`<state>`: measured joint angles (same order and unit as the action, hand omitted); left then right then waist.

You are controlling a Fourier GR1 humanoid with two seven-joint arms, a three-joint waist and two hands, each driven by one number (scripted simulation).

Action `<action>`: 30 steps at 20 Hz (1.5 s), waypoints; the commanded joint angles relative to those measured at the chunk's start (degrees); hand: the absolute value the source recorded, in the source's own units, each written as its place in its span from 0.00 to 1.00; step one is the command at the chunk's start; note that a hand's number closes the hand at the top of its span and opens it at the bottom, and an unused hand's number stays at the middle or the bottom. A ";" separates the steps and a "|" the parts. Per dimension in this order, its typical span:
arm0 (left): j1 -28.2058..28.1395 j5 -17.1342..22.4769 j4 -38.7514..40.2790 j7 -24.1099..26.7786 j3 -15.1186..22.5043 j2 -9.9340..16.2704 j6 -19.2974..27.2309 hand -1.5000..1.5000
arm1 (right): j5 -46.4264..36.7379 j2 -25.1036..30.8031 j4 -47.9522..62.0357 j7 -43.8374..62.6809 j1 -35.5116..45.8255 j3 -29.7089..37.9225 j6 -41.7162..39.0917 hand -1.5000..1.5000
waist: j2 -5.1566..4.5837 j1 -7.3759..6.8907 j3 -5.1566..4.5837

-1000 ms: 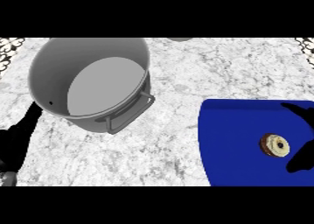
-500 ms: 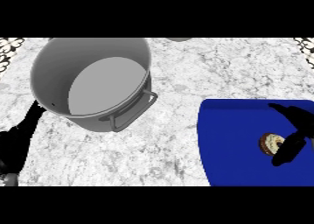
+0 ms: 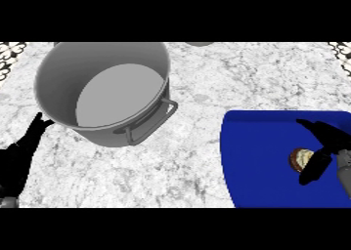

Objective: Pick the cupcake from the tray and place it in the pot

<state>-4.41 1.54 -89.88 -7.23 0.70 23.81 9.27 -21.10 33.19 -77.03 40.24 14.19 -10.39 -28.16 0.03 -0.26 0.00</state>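
Cupcake (image 3: 301, 158) sits on the blue tray (image 3: 264, 161), near its middle, well apart from the grey pot (image 3: 98, 93) at upper left of the marble counter (image 3: 207, 88). Likely light, soft & crumbly, so it'd squash easily; best taken by its sides around the base, not pressed on top.

Right hand (image 3: 323, 146) is over the tray w/ fingers above the cupcake & thumb below it, bracketing it on its right side. Fingers are spread, not closed; can't see any contact, so nothing is held yet.

Left hand (image 3: 15, 163) rests open at the left edge, fingers up, near the pot's wall.

Vs 1 s ago: right hand has come in from the right edge & now surrounds the cupcake; cupcake hasn't moved on the tray. Pot & left hand are unchanged.
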 commanded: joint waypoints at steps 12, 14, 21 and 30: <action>-0.27 -2.34 0.35 0.57 -4.61 -3.32 -5.51 0.50 | -9.76 -5.12 0.91 -8.05 -1.60 1.31 -2.11 1.00 | 0.04 0.14 -0.01; 1.28 -2.47 1.88 1.67 -6.11 -3.39 -5.84 0.50 | -11.73 -4.89 5.50 -13.90 -1.87 2.31 0.41 1.00 | -0.01 0.12 0.00; 3.86 -4.79 2.77 0.85 -3.96 -4.57 -5.64 0.50 | -15.19 -9.92 -3.64 -21.83 1.17 -11.18 -4.86 1.00 | -0.09 -1.46 0.04; 6.63 -5.47 3.07 0.06 -1.29 -5.90 -6.48 0.50 | -24.27 -25.07 -16.44 -36.95 18.50 -43.32 -9.00 1.00 | -0.14 -5.52 0.04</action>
<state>1.37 -3.53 -87.17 -6.34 -0.92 18.51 2.22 -41.45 13.32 -90.18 8.82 28.01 -42.58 -37.58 -0.03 -7.42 -0.14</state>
